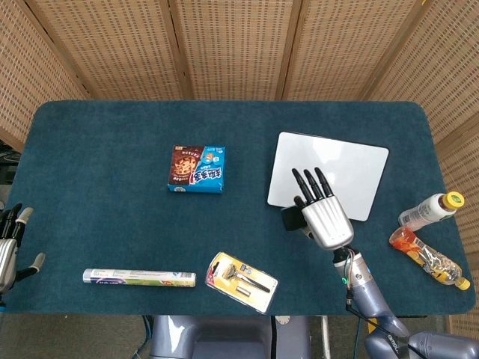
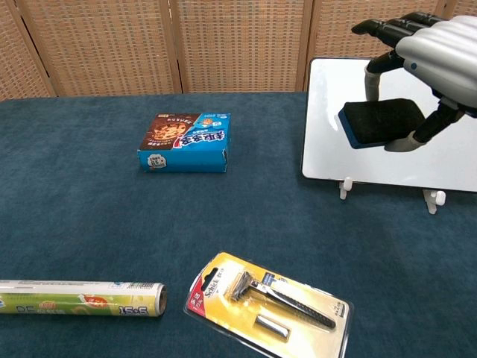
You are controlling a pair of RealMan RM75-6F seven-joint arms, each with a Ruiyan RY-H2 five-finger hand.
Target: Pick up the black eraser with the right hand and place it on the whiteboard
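Observation:
My right hand (image 1: 323, 212) (image 2: 432, 52) holds the black eraser (image 2: 380, 121) (image 1: 290, 218) from above, lifted well off the cloth. In the chest view the eraser hangs in front of the whiteboard's left part. The white whiteboard (image 1: 329, 173) (image 2: 387, 142) lies at the right of the table, and in the head view the eraser sits at its near left corner. My left hand (image 1: 9, 243) rests at the far left edge of the head view, fingers spread, holding nothing.
A blue cookie box (image 1: 197, 169) (image 2: 186, 142) lies mid-table. A packaged razor (image 1: 241, 280) (image 2: 270, 303) and a foil roll (image 1: 139, 277) (image 2: 80, 297) lie near the front edge. Two bottles (image 1: 429, 211) (image 1: 429, 258) lie at the right edge.

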